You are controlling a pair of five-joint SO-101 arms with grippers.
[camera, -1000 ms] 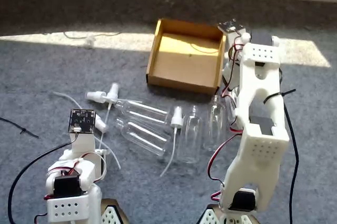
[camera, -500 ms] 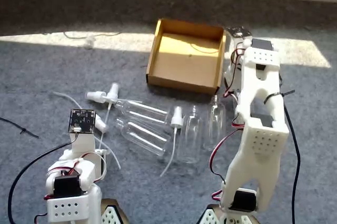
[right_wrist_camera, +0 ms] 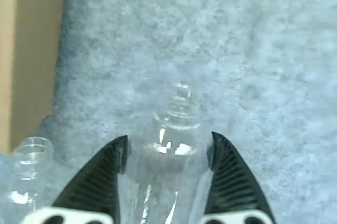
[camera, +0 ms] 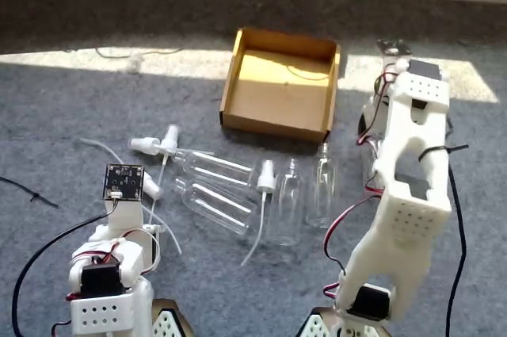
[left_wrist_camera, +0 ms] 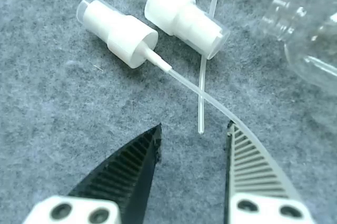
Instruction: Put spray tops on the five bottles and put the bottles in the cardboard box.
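Clear, open-necked bottle (right_wrist_camera: pixel 169 155) clamped in right gripper (right_wrist_camera: pixel 169 137); left gripper (left_wrist_camera: pixel 193 126) gapes — white spray tops (left_wrist_camera: pixel 118 33) near.

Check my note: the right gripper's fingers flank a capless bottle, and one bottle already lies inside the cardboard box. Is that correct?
Not quite. The cardboard box holds no bottle, as the high view shows. The rest stands: the right gripper sits around a capless bottle.

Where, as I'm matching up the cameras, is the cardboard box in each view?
High view: cardboard box top centre, past the bottles.
Right wrist view: its side at the frame edge, beside the bottle in the right hand.
Left wrist view: faces loose spray tops instead.
Shared landmark: the grey carpet.
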